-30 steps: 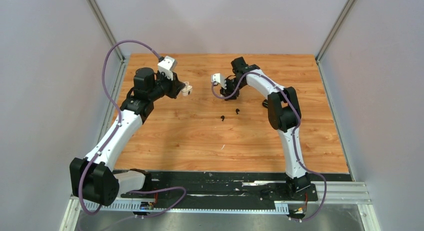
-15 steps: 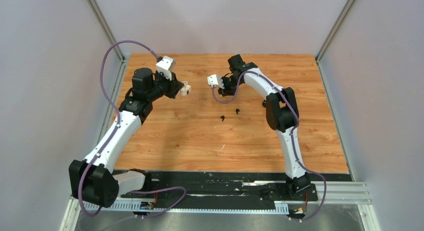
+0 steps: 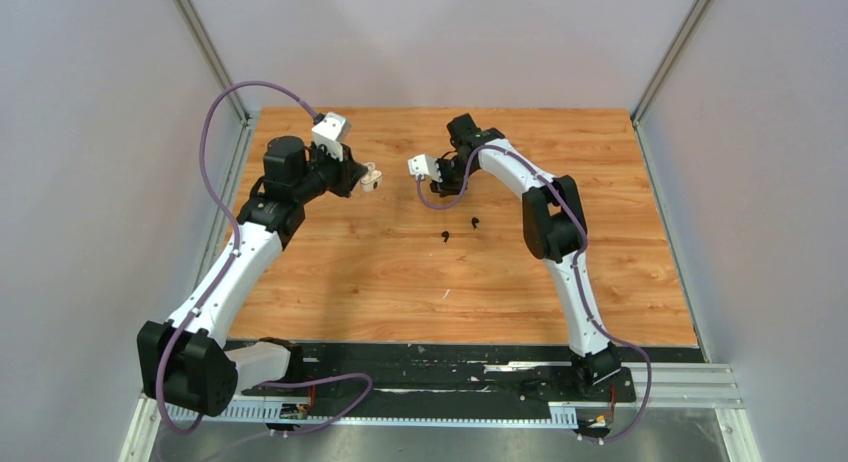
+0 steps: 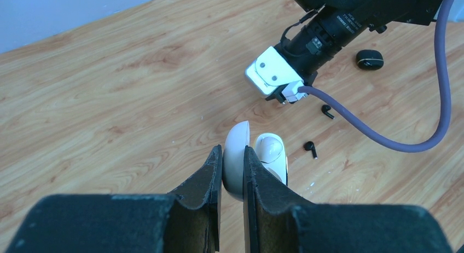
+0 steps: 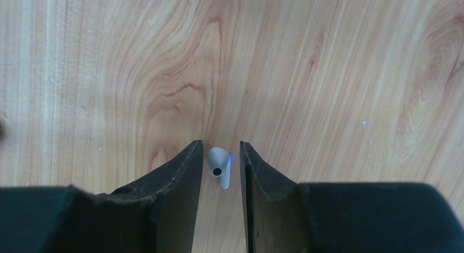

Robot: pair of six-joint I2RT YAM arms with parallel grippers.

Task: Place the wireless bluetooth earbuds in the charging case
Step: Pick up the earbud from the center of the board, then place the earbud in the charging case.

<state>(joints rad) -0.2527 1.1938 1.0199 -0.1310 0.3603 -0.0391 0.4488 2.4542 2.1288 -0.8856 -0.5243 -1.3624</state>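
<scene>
My left gripper (image 4: 233,149) (image 3: 362,178) is shut on the lid of the open white charging case (image 4: 271,154) (image 3: 371,179) and holds it above the table at the back left. My right gripper (image 5: 220,146) (image 3: 433,180) points down at the table, just right of the case. A white earbud (image 5: 219,165) with a blue light sits between its jaws. Wood shows on each side of it, so neither finger touches it. Two black earbuds (image 3: 444,235) (image 3: 474,222) lie loose on the wood nearer the arms; the left wrist view also shows them (image 4: 310,148) (image 4: 326,111).
A black charging case (image 4: 370,59), shut, lies beyond the right arm in the left wrist view. A pale scrap (image 3: 445,293) lies mid-table. The right arm's purple cable (image 4: 383,143) hangs close to the black earbuds. Grey walls enclose the wooden table (image 3: 620,282).
The right arm has swung its gripper a little to the left, toward the held case. The left gripper, with the case, shifted slightly and then held still.
</scene>
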